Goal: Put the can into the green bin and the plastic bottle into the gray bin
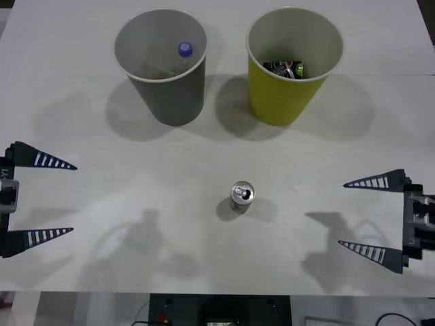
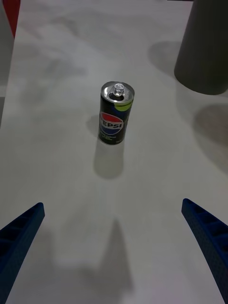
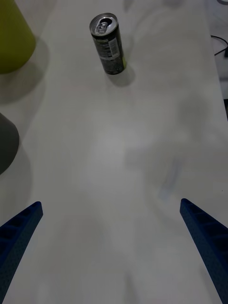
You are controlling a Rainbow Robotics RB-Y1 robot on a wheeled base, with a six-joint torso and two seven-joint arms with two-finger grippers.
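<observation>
Now your can (image 1: 242, 195) stands upright mid-table, nearer your spread, empty right gripper (image 1: 368, 216) than the equally open left gripper (image 1: 53, 198).

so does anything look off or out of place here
Nothing is spilled or damaged. The can stands upright on the table, not yet binned, though another can already lies in the green bin. The plastic bottle is in the gray bin. The left claw and right claw sit open at the edges.

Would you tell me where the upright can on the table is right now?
In the front view, the can stands on the table, nearer the robot than the green bin, between the open left gripper and right gripper.
</observation>
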